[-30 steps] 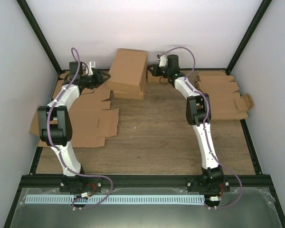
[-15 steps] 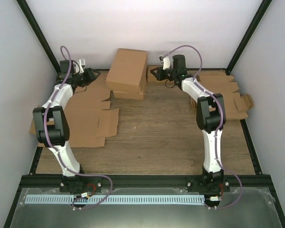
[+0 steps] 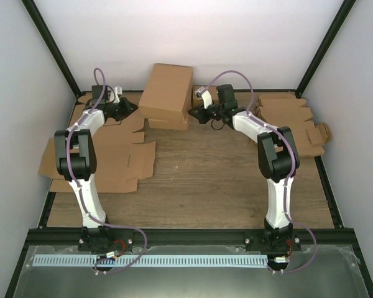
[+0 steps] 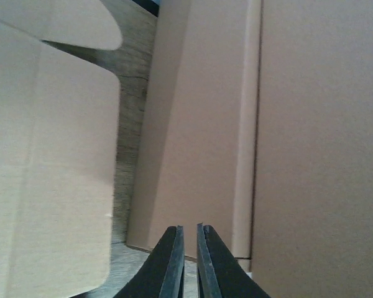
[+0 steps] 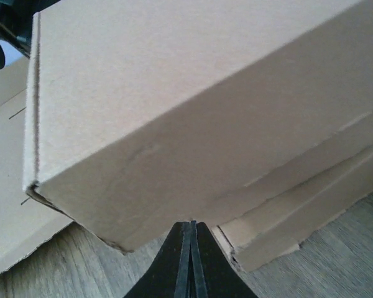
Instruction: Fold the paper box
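The paper box (image 3: 168, 90) is a closed brown cardboard box, lying tilted on another folded box (image 3: 169, 123) at the back middle of the table. My left gripper (image 3: 128, 107) sits just left of the stack, its fingers nearly together with only a thin slit and nothing between them. In the left wrist view it (image 4: 189, 228) points at the stack's side wall (image 4: 193, 124). My right gripper (image 3: 193, 113) is at the stack's right side. It (image 5: 191, 223) is shut, its tips at the paper box's (image 5: 174, 93) lower edge.
Flat cardboard blanks (image 3: 99, 155) cover the left part of the table, reaching under the left arm. More notched blanks (image 3: 292, 124) are piled at the back right. A black frame (image 3: 186, 234) runs along the near edge, and white walls close the sides and back.
The left gripper swung away to the left, then back to the stack, and its jaws closed. The right gripper moved toward the near edge along the box's right side.
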{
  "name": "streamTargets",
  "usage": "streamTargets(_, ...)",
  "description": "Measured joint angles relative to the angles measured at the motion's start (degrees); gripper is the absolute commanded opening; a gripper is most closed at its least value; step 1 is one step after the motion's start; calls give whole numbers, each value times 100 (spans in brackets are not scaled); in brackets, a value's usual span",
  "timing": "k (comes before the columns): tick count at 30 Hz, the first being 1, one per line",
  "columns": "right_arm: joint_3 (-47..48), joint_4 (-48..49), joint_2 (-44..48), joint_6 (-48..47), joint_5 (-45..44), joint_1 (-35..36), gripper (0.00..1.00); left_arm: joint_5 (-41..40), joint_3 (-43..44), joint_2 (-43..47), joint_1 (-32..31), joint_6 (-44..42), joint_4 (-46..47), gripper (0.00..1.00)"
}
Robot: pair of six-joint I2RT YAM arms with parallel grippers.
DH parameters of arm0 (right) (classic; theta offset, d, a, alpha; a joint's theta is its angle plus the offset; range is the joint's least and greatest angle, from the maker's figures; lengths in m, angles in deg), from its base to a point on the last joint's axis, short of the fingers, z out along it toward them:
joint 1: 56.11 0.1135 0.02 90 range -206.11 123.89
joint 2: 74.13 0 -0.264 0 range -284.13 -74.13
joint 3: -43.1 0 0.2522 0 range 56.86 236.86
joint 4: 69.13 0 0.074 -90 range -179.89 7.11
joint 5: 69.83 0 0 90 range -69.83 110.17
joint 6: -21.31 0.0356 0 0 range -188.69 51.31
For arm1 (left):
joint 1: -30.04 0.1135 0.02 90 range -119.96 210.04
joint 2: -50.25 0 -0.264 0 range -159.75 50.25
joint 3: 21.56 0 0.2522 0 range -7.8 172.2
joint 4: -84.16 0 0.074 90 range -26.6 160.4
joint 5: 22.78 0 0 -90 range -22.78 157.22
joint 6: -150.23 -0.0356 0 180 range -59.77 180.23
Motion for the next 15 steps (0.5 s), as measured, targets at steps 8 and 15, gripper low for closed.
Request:
streamTargets(8, 341, -304, -79, -337, -57, 170, 1, -116, 24, 13, -278, 0, -96, 7)
streamTargets(15, 942, -621, -417, -603, 33, 155, 1, -313, 26, 177, -387, 35, -203, 7)
